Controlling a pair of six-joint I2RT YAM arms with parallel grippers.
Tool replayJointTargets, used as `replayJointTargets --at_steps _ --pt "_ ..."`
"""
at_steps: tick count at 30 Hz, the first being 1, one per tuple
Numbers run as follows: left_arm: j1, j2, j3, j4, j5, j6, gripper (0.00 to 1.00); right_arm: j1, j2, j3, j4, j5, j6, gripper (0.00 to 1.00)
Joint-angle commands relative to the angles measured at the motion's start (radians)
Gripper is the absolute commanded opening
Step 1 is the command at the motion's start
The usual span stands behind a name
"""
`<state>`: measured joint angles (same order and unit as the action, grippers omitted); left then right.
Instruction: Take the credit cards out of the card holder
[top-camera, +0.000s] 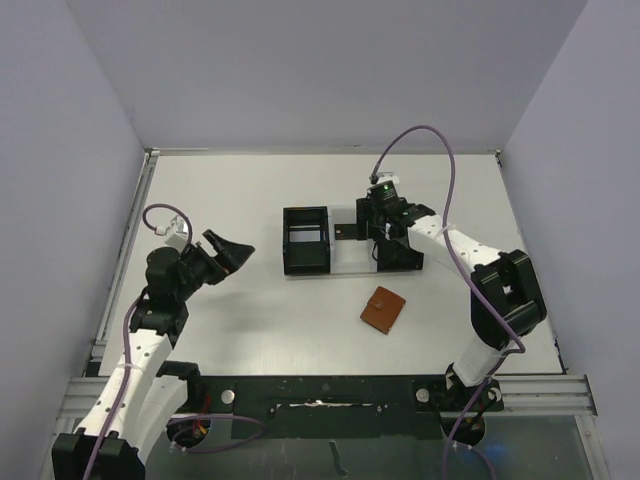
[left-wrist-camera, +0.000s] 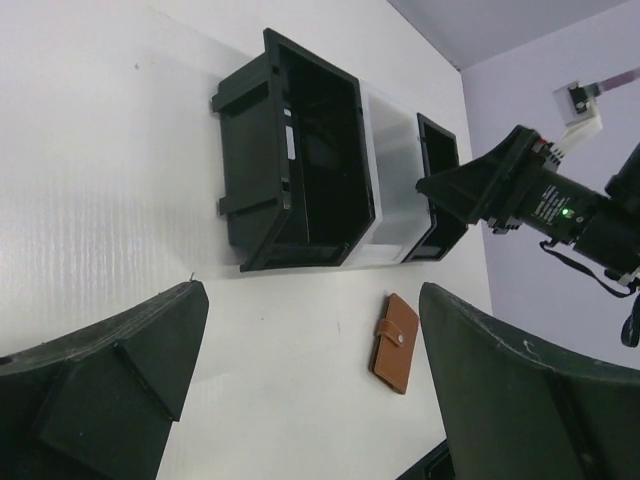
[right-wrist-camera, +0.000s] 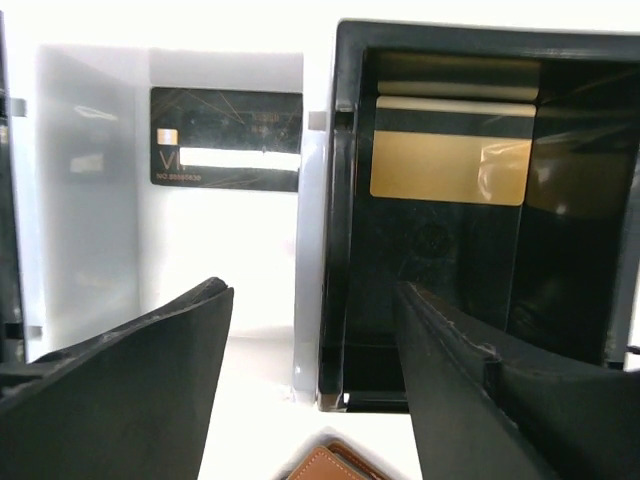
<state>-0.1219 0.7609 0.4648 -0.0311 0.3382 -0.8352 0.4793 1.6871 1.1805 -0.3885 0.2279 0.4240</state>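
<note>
Below frame centre, the closed card holder (top-camera: 383, 310) looks light, supple, graspable at its edge; left fingers (left-wrist-camera: 100, 390) and right fingers (right-wrist-camera: 130, 380) spread empty.

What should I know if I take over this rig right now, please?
Left gripper: open, empty, hovering left of the tray.
Right gripper: open, empty, over the tray's right black compartment.
Card holder: closed, on the table, nearer the arms than the tray.
Done: one gold credit card lies in that black compartment; a black card lies in the white middle one.
Left: whether cards remain inside the holder cannot be seen; open and check it.
</note>
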Motion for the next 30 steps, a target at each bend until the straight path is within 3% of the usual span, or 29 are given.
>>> replayJointTargets --at_steps 1,5,9,14,17,23,30 --pt "0.018 -0.001 -0.040 0.136 0.104 -0.022 0.86 0.004 -0.115 0.105 -0.058 0.008 -0.019 0.68" --pt "0.007 0.080 0.008 0.077 0.165 0.045 0.83 0.004 -0.258 0.021 -0.106 0.073 0.096 0.76" --pt "-0.038 0.140 0.073 -0.012 0.144 0.122 0.81 0.001 -0.506 -0.240 -0.091 0.087 0.322 0.76" --pt "-0.224 0.213 0.113 -0.021 0.013 0.150 0.80 -0.010 -0.793 -0.576 -0.064 0.043 0.540 0.70" --pt "-0.364 0.293 0.152 -0.017 -0.074 0.160 0.80 -0.045 -0.889 -0.683 -0.027 -0.018 0.565 0.66" --pt "-0.520 0.448 0.240 -0.009 -0.134 0.170 0.75 -0.092 -0.815 -0.764 0.042 -0.152 0.576 0.58" --pt "-0.569 0.492 0.261 0.010 -0.147 0.160 0.73 -0.092 -0.622 -0.800 0.188 -0.279 0.556 0.44"
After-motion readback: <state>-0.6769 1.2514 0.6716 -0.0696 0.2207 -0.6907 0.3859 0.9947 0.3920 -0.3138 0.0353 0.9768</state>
